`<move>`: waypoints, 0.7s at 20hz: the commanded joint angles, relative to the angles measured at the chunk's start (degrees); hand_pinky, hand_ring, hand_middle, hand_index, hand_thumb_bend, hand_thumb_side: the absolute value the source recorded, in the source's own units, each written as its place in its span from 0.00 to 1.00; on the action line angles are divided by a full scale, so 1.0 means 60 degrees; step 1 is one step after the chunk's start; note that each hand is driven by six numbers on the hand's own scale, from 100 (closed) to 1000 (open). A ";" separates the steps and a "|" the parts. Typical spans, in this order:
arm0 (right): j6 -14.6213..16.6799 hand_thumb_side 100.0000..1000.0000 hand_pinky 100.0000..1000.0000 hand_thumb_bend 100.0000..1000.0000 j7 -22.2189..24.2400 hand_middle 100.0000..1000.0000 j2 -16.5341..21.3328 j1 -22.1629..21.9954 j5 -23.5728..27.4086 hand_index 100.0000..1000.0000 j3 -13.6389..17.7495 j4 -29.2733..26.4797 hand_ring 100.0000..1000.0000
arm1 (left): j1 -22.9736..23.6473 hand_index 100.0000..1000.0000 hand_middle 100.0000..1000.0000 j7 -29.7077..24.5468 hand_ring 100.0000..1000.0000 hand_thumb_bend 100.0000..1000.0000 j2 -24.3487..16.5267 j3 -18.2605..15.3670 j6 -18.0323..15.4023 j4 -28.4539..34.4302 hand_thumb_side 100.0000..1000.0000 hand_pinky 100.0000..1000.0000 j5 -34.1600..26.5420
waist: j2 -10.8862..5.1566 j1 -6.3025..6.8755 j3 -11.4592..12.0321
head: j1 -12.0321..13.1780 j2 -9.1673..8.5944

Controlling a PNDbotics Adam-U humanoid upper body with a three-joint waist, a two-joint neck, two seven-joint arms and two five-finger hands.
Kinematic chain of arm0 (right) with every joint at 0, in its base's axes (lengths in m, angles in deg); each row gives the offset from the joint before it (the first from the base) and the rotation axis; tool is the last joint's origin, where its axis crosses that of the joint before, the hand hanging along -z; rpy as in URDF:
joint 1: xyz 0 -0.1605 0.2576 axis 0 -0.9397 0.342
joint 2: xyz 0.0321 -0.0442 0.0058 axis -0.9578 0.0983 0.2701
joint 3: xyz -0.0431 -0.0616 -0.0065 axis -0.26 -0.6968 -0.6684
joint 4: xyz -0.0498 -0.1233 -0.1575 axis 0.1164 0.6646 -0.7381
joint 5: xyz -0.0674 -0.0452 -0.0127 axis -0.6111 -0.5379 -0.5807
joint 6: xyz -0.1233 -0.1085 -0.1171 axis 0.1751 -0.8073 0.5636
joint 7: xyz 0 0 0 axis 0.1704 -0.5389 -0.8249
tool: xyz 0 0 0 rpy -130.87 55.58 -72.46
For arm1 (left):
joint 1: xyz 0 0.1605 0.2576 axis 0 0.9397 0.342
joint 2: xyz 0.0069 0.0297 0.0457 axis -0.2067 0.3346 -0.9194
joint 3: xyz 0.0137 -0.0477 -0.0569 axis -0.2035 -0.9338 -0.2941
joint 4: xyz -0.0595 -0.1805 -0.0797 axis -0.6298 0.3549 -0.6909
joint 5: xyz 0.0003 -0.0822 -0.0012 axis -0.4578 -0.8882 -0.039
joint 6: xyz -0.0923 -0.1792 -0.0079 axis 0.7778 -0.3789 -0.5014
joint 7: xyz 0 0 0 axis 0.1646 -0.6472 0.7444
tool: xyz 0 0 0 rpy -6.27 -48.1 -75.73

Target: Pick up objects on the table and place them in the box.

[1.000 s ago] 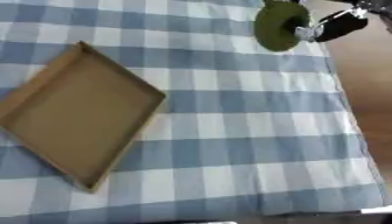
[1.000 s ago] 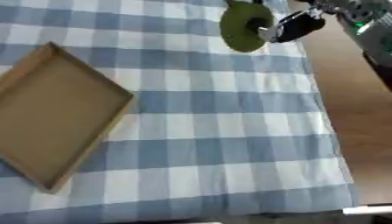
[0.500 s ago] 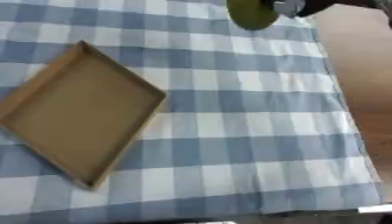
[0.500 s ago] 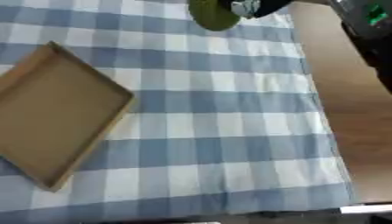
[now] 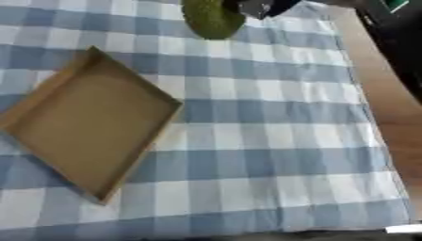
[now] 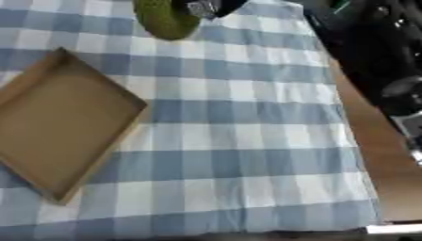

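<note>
the step in hand looks like the carry: the robot's right hand [image 5: 262,6], coming in at the top edge, has the rounded, bumpy olive-green object [image 5: 213,18] and holds it above the far part of the blue-and-white checked tablecloth [image 5: 272,141]. only a dark part of that hand shows, pressed against the green object's right side, so its fingers seem closed on it, though how they wrap it cannot be made out (most of the hand is cut off by the top edge). the left hand shows in neither view.

the shallow brown cardboard box [image 5: 86,121] lies empty on the left of the cloth, turned so one corner points toward the green object; the two are well apart, the box nearer the robot and further left.

the next move, as i judge it, calls for bringing the object left and toward the robot until it sits over the box floor, clearing the raised rim, then lowering and letting go.

no brand, label or writing can be read anywhere.
</note>
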 commanded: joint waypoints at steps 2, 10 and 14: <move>0.0010 0.11 0.82 0.00 0.0082 0.44 -0.0847 0.0510 -0.0576 0.48 -0.0019 0.0243 0.79 | -0.0230 0.67 0.67 0.0282 0.68 0.48 -0.0306 0.0169 -0.0328 0.0139 0.33 0.69 -0.0047 | -0.0259 0.0164 0.0039 | -0.0277 0.0137; -0.0215 0.11 0.81 0.00 -0.0165 0.43 -0.2564 0.0752 -0.2169 0.48 0.0113 0.0931 0.77 | -0.0279 0.67 0.67 0.0255 0.68 0.48 -0.0236 0.0269 -0.0546 0.0139 0.33 0.69 -0.0039 | -0.0161 0.0217 0.0087 | -0.0189 0.0134; -0.0370 0.11 0.80 0.00 -0.0428 0.43 -0.3075 0.0678 -0.3044 0.48 0.0144 0.1357 0.77 | -0.0327 0.67 0.67 0.0179 0.68 0.48 -0.0208 0.0286 -0.0589 0.0139 0.33 0.69 -0.0063 | -0.0090 0.0214 0.0142 | -0.0118 0.0126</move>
